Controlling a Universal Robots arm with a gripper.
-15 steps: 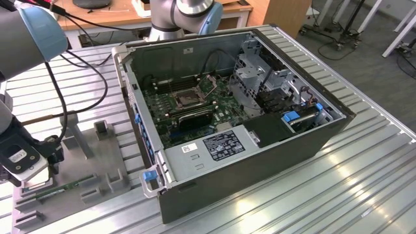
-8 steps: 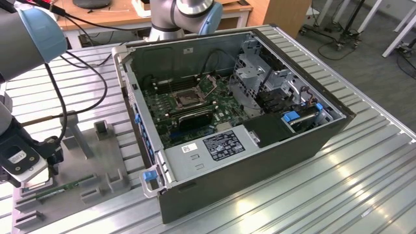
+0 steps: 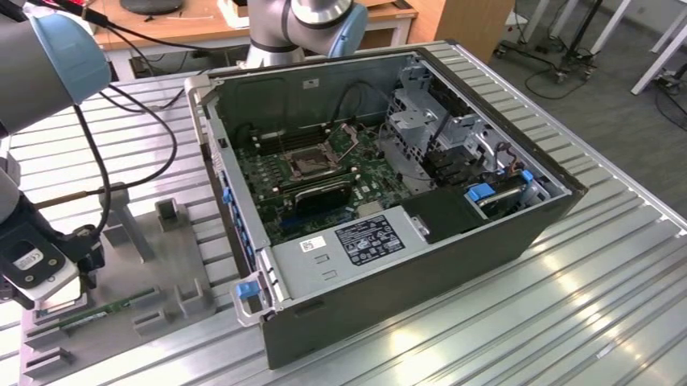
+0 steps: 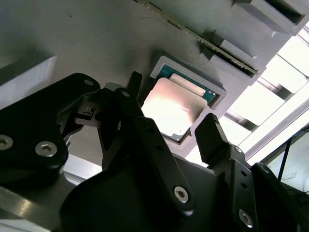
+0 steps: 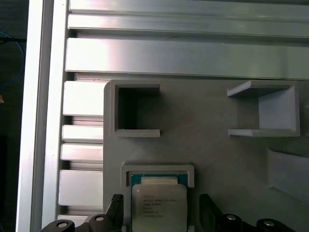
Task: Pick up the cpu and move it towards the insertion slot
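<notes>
Pincer point(image 4: 170, 116) black, released; fingers point(image 4: 212, 137) straddle silvery square metal-faced cpu point(image 5: 158, 205), clear of its edges, we judge for side grip. Chip flat in grey plastic tray pocket point(image 5: 157, 170), exterior view's lower left; silver-framed insertion slot point(image 3: 311, 163) mid-frame, inside open dark computer case point(image 3: 429, 273).

The arm point(image 3: 27, 72) bends down at the exterior view's left, its wrist point(image 3: 32, 257) low and turned downward. In both wrist views the pincer point(image 4: 171, 113) faces straight down, its two dark fingers point(image 4: 212, 137) held wide apart and clamping nothing.
</notes>
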